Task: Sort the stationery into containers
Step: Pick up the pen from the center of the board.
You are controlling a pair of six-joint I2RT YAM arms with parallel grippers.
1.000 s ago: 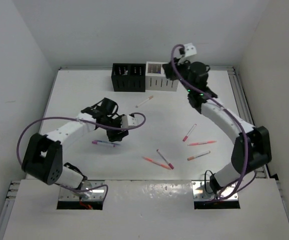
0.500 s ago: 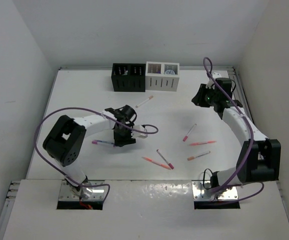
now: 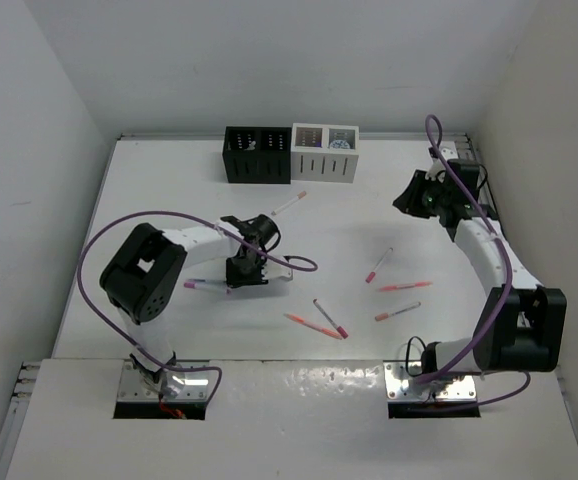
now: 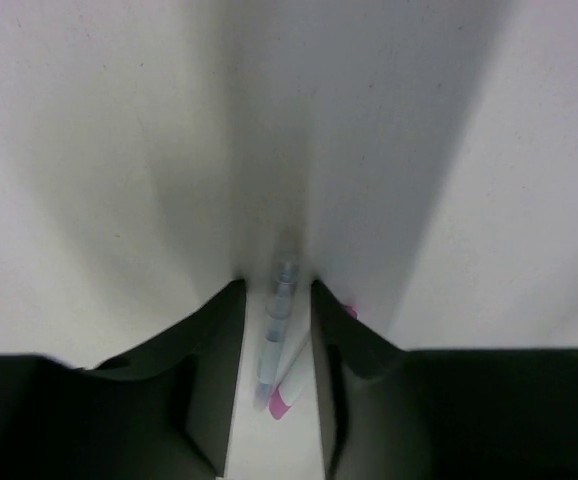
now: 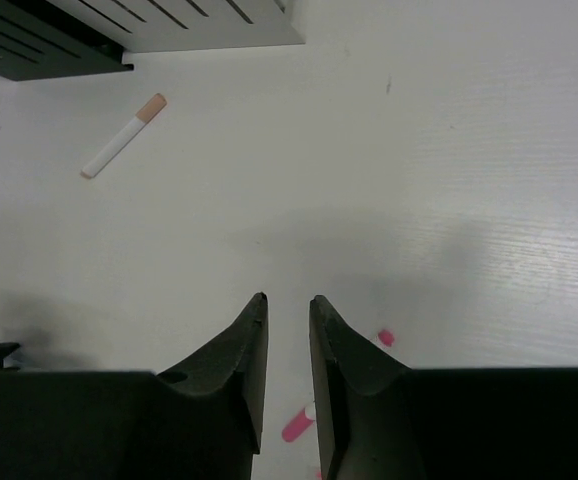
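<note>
Bright, even light from above; shadows on the table (image 3: pixel 169 190) are soft. My left wrist view is blurred, grey shade fanning toward twelve o'clock, my fingers (image 4: pixel 209 380) featureless black at six.

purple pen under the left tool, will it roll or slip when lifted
Thin, round, smooth-looking, the pen may roll if nudged. The left tool straddles it near one end, so it could pivot when lifted. Probably light and stiff.

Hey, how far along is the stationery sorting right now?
Done: a few items sit in the white box; what the black box holds isn't visible. In hand: the left claw straddles the purple pen on the table; the right claw is empty. Left: seven other pens lie loose, including the orange-capped pen and the pink pen.
</note>
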